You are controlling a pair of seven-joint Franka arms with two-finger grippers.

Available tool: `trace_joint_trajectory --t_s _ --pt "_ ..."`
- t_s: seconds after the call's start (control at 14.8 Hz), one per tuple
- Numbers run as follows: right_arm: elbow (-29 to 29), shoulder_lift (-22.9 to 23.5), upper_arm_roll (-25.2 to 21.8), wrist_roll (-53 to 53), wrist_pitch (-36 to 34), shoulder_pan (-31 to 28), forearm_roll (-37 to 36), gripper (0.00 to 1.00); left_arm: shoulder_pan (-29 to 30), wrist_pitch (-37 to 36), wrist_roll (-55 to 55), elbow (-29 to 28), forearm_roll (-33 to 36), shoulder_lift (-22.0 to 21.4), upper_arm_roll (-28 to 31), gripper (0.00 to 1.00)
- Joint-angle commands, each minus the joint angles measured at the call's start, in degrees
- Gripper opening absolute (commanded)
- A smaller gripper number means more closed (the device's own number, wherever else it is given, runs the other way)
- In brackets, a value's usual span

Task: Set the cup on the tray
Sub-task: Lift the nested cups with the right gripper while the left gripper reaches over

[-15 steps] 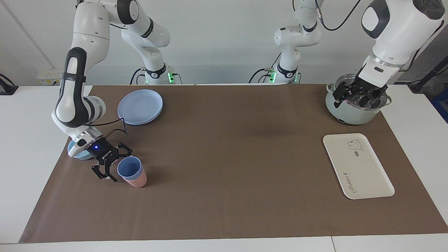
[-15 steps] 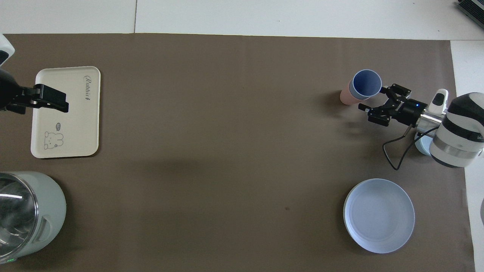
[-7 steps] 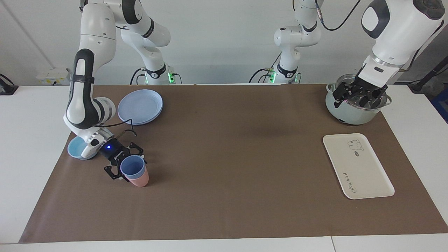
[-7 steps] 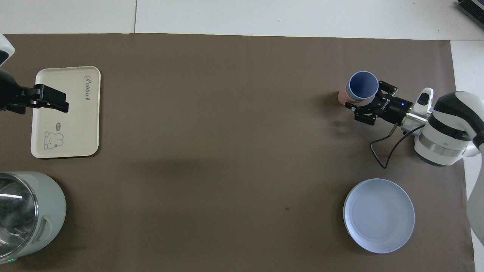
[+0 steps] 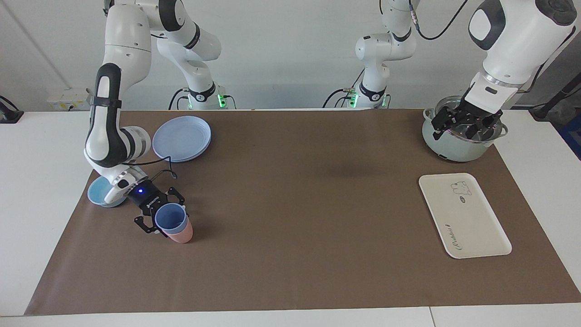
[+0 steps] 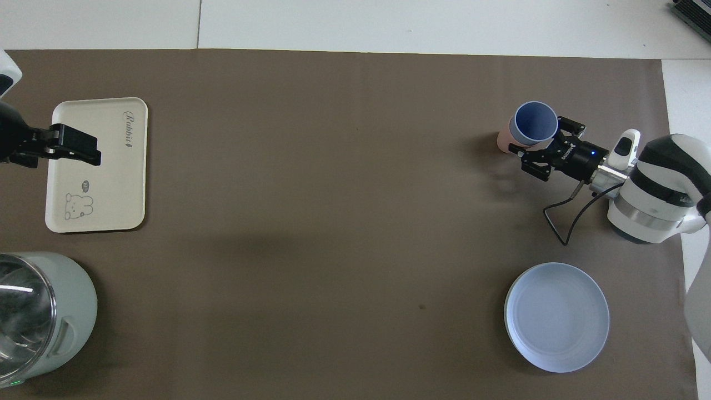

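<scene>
**Right gripper closing in on nested cup**

Since a second ago, the right gripper (image 5: pixel 160 217) has slid in around the small periwinkle-blue tapered plastic cup (image 5: pixel 170 218), fingers spread either side of it. Largest first: the brown table mat (image 5: pixel 295 204) is carrying the flat cream-white rectangular tray (image 5: pixel 464 215) at the left arm's end, well apart from the cup, which is sitting nested in a salmon-pink cup (image 5: pixel 181 235). The left gripper (image 5: pixel 463 121) is waiting, fingers apart, over the cream-white tray.
</scene>
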Motion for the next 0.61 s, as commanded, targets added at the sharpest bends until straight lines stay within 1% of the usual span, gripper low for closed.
trace_joint_trajectory --t_s 0.0,0.07,0.2,0.34,0.41,0.54 --pt "0.16 -3.78 0.11 5.11 5.92 2.76 0.84 0.00 0.16 0.23 -0.17 -1.80 0.95 -1.65 0.00 1.00" --pt "-0.02 -5.64 0.02 8.98 8.65 5.12 -0.73 0.00 0.16 0.23 -0.17 -1.80 0.95 -1.65 0.00 1.00" --pt "0.16 -7.67 0.10 16.19 11.57 7.51 -7.39 0.00 0.16 0.49 -0.43 -1.80 0.95 -1.65 -0.08 1.00" --pt "0.24 -9.77 -0.07 22.08 12.10 9.10 -14.95 0.00 -0.19 0.84 -0.43 -2.85 0.95 -2.09 -0.09 1.00" --pt "0.24 -10.83 -0.07 25.85 12.11 9.36 -18.64 0.00 -0.45 2.58 -0.17 -3.38 0.86 -2.27 -0.17 1.00" --pt "0.77 -12.76 -0.07 34.63 12.02 10.77 -27.07 0.00 -0.80 4.18 -0.26 -4.09 -1.67 -2.35 -0.35 1.00"
